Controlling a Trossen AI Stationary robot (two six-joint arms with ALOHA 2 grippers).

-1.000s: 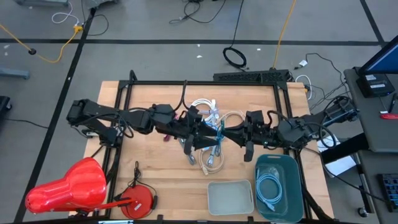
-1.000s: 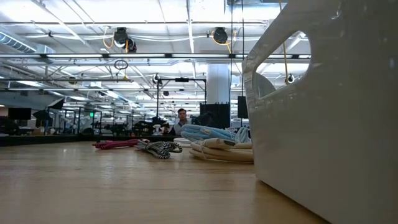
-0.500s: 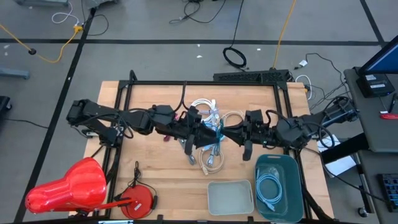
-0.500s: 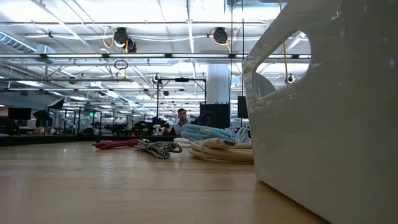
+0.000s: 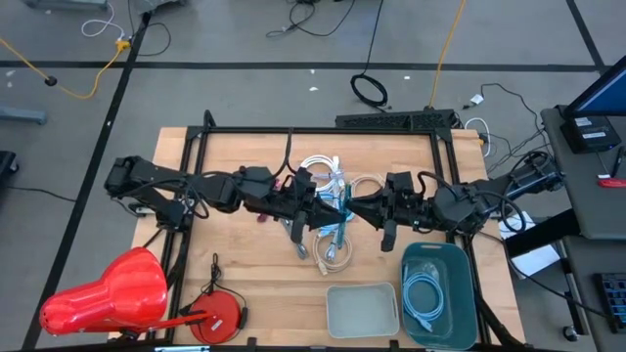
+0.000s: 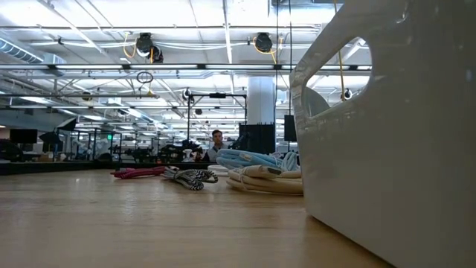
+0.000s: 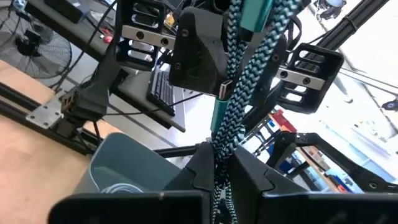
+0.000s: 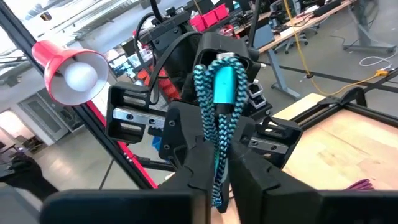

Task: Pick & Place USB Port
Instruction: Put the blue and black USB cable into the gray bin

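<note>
Above the table's centre, the left gripper (image 5: 331, 208) reaches in from 9 o'clock, fingers closed on the teal braided USB cable (image 5: 342, 207). The right gripper (image 5: 356, 208) comes from 3 o'clock, its fingers pinched on the same cable (image 8: 216, 115). Loose cables (image 5: 328, 176) lie just beneath. The teal bin (image 5: 460, 264) sits at 4 o'clock, the pale tray (image 5: 362, 309) at 5 o'clock.

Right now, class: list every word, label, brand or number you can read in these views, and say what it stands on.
None can be read.
The teal braided cable, held between both pincers, bears no print.
Screens and bins in the room behind are too blurred to read.
</note>
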